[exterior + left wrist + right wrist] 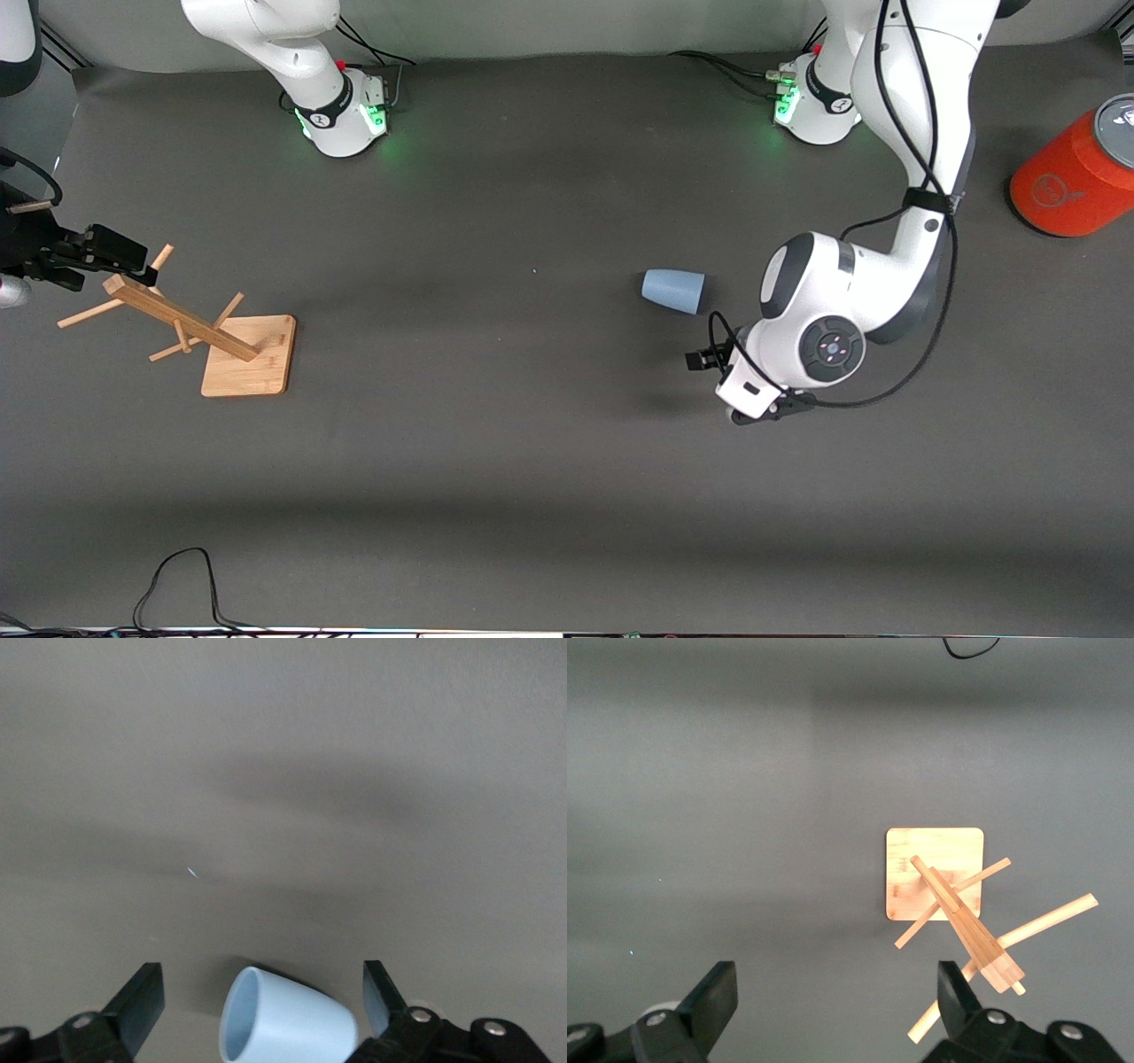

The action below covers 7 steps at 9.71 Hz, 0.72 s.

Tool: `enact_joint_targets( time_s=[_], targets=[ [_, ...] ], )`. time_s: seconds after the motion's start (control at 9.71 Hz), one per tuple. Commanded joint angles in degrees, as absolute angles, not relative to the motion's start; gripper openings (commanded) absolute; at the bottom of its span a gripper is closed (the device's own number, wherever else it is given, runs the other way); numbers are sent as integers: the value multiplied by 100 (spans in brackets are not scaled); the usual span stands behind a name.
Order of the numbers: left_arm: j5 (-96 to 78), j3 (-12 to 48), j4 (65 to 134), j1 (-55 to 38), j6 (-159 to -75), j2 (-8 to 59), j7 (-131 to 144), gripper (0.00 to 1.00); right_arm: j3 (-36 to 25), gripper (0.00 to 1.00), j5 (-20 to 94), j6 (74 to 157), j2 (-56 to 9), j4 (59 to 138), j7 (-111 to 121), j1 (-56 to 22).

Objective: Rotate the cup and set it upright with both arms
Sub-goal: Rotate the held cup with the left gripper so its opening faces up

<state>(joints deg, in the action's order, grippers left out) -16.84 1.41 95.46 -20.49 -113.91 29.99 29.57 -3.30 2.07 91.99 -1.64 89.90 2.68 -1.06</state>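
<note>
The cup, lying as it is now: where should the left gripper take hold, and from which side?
Probably across the middle of its tapered wall, coming down from above. The cup lies on its side on the table, mouth toward the left arm's end, so the rim offers no top grip. The left gripper already has its jaws open above and to one side of it, not touching.

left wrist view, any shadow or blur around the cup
Left wrist view: the cup shows sharp-edged between the left gripper's open fingers, broad soft shadow bands crossing the mat above it. Front view: a faint shadow hugs the cup, no glare.
</note>
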Motion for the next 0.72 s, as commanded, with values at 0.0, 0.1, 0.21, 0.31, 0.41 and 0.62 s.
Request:
enact_joint_targets(
  time_s=[0.0,0.1,0.21,0.31,0.41,0.62],
  targets=[
    [-2397,114,10869,-1899,-12100,2277,2953,100,-378,100,123,9202,-97,9053,404,-176],
    [-2713,114,11133,-1898,-12398,2294,2953,100,-387,100,123,9193,-114,9044,387,-176],
    [-3133,114,11371,-1898,-12688,2320,2901,100,-387,100,132,9176,-123,9035,361,-167],
    [-3608,114,11469,-1872,-12726,2373,2622,100,-387,100,123,9176,-132,9026,317,-176],
    [-4126,114,11600,-1785,-12700,2434,2280,99,-387,100,123,9176,-132,9018,316,-167],
    [-4839,114,11855,-1697,-12612,2514,1681,99,-378,100,132,9176,-132,9018,308,-176]
  ],
)
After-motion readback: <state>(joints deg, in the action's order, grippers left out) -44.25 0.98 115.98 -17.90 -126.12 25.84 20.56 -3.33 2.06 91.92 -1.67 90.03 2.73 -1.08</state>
